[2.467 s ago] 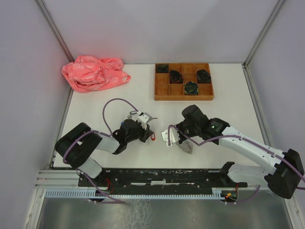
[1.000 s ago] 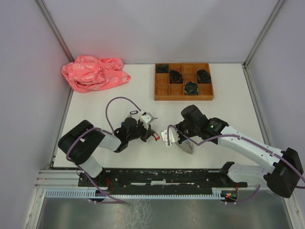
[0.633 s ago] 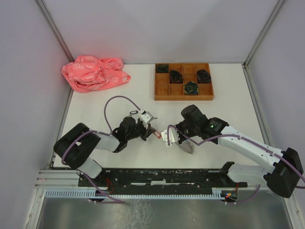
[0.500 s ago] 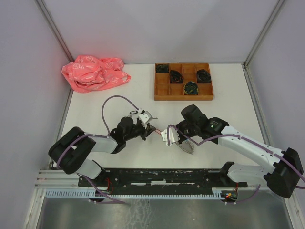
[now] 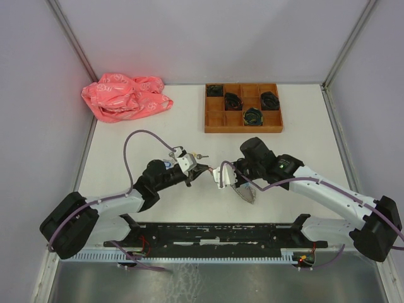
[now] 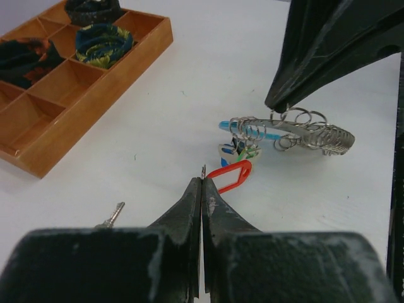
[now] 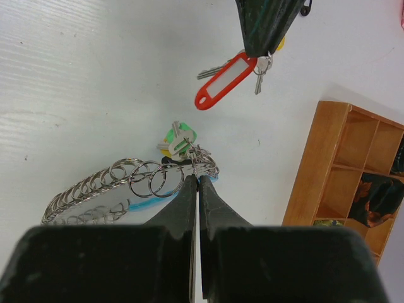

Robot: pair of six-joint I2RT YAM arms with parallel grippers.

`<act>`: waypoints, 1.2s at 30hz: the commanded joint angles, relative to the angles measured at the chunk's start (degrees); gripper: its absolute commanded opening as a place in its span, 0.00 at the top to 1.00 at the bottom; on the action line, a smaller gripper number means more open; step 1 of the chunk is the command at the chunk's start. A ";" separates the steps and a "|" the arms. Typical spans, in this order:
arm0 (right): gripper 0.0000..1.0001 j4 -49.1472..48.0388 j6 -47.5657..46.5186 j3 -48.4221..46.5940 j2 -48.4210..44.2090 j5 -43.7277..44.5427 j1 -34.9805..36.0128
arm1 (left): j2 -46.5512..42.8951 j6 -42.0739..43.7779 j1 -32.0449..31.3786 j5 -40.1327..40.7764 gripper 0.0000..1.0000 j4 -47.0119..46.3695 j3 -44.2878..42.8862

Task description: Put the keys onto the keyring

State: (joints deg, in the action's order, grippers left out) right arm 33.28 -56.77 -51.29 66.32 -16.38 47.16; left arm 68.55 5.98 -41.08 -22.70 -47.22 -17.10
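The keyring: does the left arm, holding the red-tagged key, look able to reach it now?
Probably yes. The left fingers, shut on the red-tagged key, are near the keyring with only bare table between. The right fingers pinch it from the other side.

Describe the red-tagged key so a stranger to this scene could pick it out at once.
On the white table, look in front of the wooden compartment tray. There the shut left gripper holds a silver metal key with an oblong red plastic tag. It is the only red tag; those on the silvery keyring beside it are green, yellow, blue and black.
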 commanded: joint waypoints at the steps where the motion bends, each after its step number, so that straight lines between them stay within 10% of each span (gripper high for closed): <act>1: 0.99 -4.25 2.31 -2.00 -2.40 1.37 0.30 | -3.97 5.82 -2.79 2.61 0.97 -0.41 0.71; 36: 0.99 -14.52 4.44 2.73 -3.13 -1.55 0.35 | -5.92 20.13 -14.30 14.69 0.97 -2.67 -0.36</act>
State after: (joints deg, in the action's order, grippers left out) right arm 23.42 -53.39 -48.71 63.51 -16.93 47.16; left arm 62.13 23.07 -54.78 -8.58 -45.32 -16.69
